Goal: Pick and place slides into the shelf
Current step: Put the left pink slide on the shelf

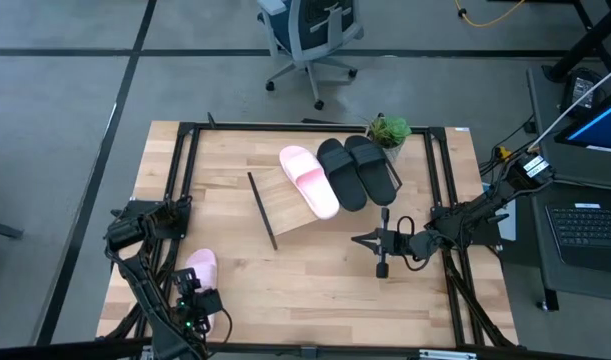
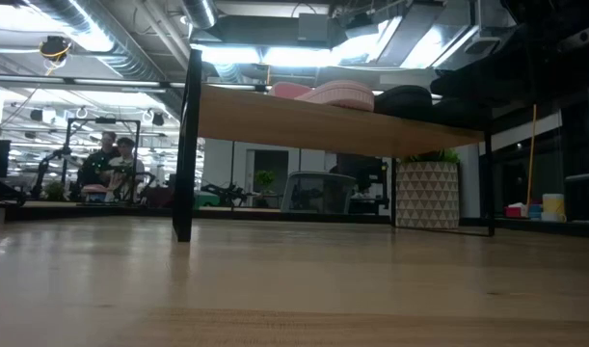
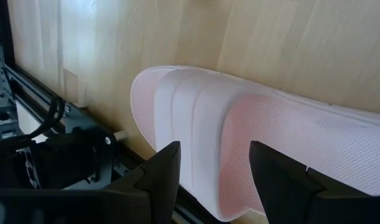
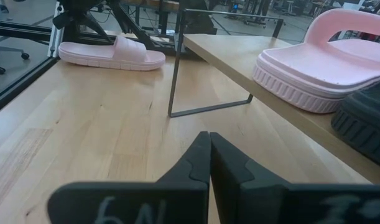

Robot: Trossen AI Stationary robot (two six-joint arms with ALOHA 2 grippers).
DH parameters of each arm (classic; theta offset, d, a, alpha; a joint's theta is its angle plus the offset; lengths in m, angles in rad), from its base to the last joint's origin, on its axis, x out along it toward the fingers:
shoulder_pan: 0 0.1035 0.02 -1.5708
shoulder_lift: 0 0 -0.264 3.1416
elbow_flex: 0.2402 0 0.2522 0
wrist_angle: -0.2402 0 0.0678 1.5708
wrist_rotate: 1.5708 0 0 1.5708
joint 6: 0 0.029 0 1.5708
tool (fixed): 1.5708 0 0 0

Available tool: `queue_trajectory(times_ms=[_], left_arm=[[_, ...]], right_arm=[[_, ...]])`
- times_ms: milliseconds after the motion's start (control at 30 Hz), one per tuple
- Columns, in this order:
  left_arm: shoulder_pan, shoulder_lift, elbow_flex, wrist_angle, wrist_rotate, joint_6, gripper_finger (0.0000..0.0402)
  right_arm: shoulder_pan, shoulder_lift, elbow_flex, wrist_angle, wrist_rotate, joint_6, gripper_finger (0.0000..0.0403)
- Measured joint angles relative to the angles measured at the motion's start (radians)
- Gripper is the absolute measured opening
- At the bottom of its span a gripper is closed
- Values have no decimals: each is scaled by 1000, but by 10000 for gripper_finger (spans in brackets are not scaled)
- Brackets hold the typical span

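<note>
Closest to the left wrist camera, the left tool [image 3: 211, 171] hangs with its two dark fingers [image 3: 162, 168] about half open on either side of the strap of a pink slide [image 3: 239, 137], gripping nothing as far as can be seen. That pink slide [image 1: 199, 268] lies on the bench [image 1: 315, 290] near its front left corner, right at the black frame rail, with the left tool [image 1: 198, 300] over its front end. Well apart from it, the shelf [image 1: 290, 205] sits slanted toward the back middle of the bench, its thin black end rod [image 1: 262, 210] on the left side. On the shelf rest three slides side by side: the other pink slide [image 1: 308, 180] at the left, then the two black slides [image 1: 357, 170] touching each other to its right. A small green potted plant [image 1: 389, 130] stands just behind the black pair. The right tool [image 1: 364, 239] hovers over the bench just in front of the shelf's right end, its fingers pressed together and holding nothing; from its wrist view the closed tips [image 4: 208, 155] point toward the shelf's rod [image 4: 177, 68] and the far pink slide [image 4: 112, 53]. From the low view, the shelf [image 2: 333, 120] spans the picture with the slides on top, and people [image 2: 111, 159] show far off in the room.
</note>
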Motion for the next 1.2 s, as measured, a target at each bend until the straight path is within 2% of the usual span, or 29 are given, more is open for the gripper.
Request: queue_trajectory(times_ms=[433,733,933,1200], left_arm=[[1,0,0,5,-1,-3,183],[1,1,0,0,-37,-1,183],[1,1,0,-6,47,-1,183],[1,1,0,-6,10,0,182]], right_arm=[[0,0,0,0,0,-3,7],[0,0,0,0,0,-3,7],[0,0,0,0,0,-3,7],[0,0,0,0,0,0,7]])
